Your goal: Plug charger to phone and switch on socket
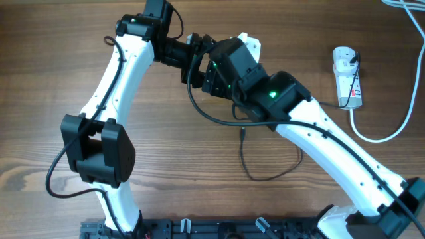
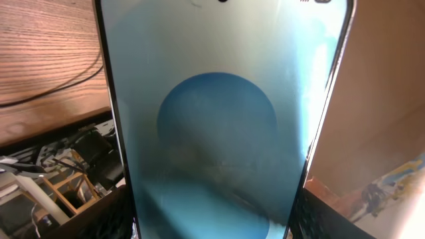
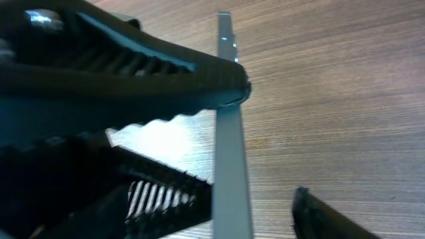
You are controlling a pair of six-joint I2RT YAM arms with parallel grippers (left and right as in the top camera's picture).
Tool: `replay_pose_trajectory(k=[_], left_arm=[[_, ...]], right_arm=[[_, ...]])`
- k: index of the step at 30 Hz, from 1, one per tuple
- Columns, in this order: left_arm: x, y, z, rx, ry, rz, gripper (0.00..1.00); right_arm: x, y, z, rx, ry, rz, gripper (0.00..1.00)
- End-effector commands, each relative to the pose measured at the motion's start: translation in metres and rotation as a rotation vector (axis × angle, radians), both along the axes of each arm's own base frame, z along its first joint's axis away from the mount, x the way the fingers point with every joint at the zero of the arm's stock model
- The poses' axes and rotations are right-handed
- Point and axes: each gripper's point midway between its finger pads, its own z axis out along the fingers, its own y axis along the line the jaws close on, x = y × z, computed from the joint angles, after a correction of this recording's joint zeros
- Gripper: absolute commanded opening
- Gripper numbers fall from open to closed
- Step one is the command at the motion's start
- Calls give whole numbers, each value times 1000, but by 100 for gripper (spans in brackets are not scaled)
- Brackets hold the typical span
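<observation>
The phone (image 2: 219,119), its cyan screen with a rounded darker shape, fills the left wrist view. My left gripper (image 2: 212,222) is shut on it, one dark finger at each long edge, and holds it above the table at the back centre (image 1: 194,54). In the right wrist view the phone shows edge-on as a grey strip (image 3: 230,153). My right gripper (image 3: 255,202) is open with that edge between its fingers; neither finger is against it yet. The charger cable (image 1: 247,159) lies looped on the table below the right arm. The socket (image 1: 346,79) lies at the right.
The socket's thick white lead (image 1: 398,126) curves along the right edge of the table. A thin black cable (image 2: 53,86) crosses the wood in the left wrist view. The two arms cross closely at the back centre (image 1: 219,66). A black rail (image 1: 199,229) runs along the front edge.
</observation>
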Motion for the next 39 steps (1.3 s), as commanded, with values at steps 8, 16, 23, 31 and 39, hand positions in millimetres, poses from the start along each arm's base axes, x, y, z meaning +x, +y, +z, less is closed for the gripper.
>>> replay_pose_trajectory(k=[8,16,23,31,39], left_arm=[[7,0,19,-8,-104,11,68],[5,-1,22,-25,-75,14,68],[3,-3,29,-66,-65,1,68],[3,-3,29,-66,-65,1,68],[0,-4,36,-103,-52,-9,68]], right_arm=[[10,3,26,-33,-85,47,69],[13,0,29,-42,-102,42,56],[14,-3,30,-50,-109,32,45],[15,-4,30,-57,-115,25,38],[17,-7,31,-63,-122,6,28]])
